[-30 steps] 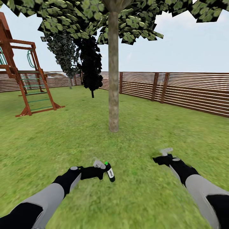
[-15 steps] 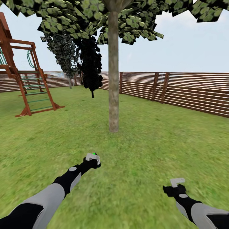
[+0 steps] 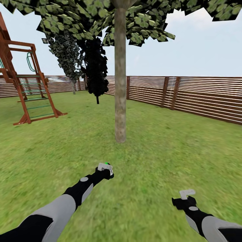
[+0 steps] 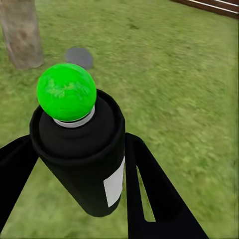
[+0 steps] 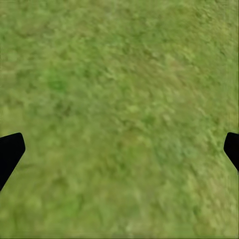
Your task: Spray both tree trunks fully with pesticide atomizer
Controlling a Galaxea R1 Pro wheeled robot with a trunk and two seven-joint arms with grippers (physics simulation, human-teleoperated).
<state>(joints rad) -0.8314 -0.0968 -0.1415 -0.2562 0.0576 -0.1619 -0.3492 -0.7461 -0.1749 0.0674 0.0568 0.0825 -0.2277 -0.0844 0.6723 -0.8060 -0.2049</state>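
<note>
Left gripper hiding atomizer body

The left gripper points toward the straight grey-brown tree trunk, a green-topped object between its fingers. The right gripper hangs over green grass floor.

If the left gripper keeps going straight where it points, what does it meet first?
Probably the grey-brown mottled tree trunk: the left gripper, clamped on the black green-topped spray bottle, aims roughly at its base; depth is unclear.
</note>
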